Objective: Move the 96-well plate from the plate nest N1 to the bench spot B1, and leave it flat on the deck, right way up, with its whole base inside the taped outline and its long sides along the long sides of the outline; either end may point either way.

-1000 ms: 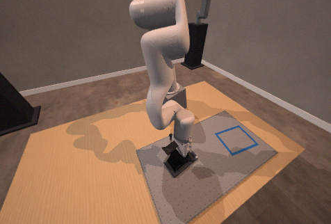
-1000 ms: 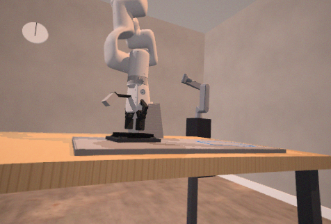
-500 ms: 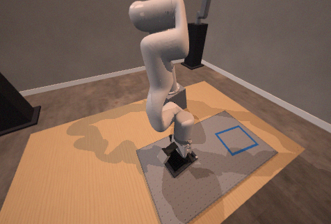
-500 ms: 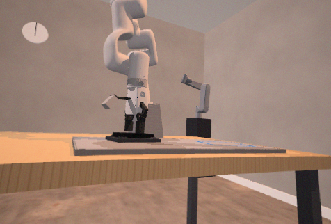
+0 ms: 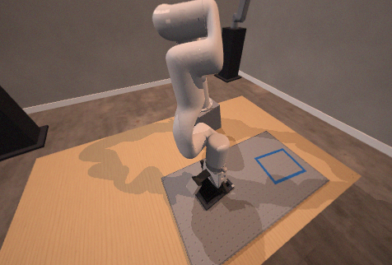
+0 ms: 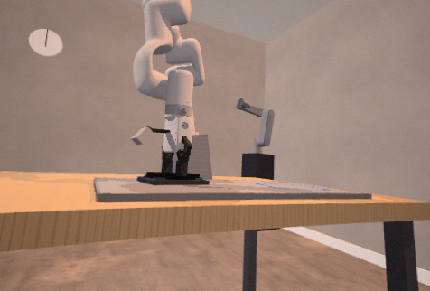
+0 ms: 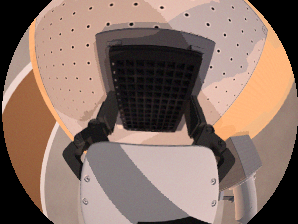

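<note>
Straddling the 96-well plate (image 7: 154,87), the gripper (image 7: 152,137) hangs with its jaws spread to their widest, one dark finger (image 7: 91,137) at each long side of the plate and nothing pinched between them. That stance suits a grasp across the narrow width, which looks like the step in hand; the lift has not begun.

Seen from the wrist, the plate is a dark rectangle with a fine, regular grid of small wells. It lies flat and right way up in the plate nest N1 (image 7: 101,44), whose paler raised rim frames it. From the side, the nest (image 6: 173,178) reads as a low black slab, and the fingertips reach down to about its top; whether they touch the plate I cannot tell.

Under the nest lies a grey deck (image 5: 231,234), matt and dotted with rows of small holes, itself resting on a tan wooden table (image 5: 74,209) with a fine grain.

Beyond the nest, across the deck, the bench spot B1 (image 5: 263,169) is marked by a blue taped outline, well apart from the plate and with nothing in it. Its flat, open ground should let the plate go down squarely.
</note>
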You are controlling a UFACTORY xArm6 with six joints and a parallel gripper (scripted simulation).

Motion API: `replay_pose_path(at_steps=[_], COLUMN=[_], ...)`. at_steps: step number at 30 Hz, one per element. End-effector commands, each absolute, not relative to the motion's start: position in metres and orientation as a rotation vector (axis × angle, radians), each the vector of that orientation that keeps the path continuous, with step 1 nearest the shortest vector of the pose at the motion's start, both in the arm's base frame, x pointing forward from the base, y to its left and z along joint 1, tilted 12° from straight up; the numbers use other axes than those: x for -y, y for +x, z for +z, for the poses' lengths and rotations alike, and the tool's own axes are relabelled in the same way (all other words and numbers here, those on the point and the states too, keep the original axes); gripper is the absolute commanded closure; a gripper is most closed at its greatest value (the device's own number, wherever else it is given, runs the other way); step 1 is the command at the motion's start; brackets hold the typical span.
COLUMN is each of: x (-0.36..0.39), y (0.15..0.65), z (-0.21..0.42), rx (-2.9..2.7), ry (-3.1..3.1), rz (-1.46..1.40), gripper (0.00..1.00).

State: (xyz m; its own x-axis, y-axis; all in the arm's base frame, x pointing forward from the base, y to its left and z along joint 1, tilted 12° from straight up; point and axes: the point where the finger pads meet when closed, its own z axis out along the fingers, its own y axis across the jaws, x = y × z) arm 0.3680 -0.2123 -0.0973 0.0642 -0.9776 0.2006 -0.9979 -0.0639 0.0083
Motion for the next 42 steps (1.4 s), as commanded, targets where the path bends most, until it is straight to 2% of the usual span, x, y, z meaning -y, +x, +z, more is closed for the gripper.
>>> replay_pose_path(at_steps=[1, 17, 18, 42], x=[0.2130, 0.2130, 0.2128, 0.2128], y=[0.3694, 0.3694, 0.3693, 0.3693], z=[-0.0971, -0.0970, -0.0965, -0.0965], rx=[2.045, 2.045, 2.045, 2.045], ry=[2.182, 2.182, 2.182, 2.182], rz=[0.218, 0.218, 0.218, 0.218], gripper=[0.00, 0.00, 1.00, 1.00])
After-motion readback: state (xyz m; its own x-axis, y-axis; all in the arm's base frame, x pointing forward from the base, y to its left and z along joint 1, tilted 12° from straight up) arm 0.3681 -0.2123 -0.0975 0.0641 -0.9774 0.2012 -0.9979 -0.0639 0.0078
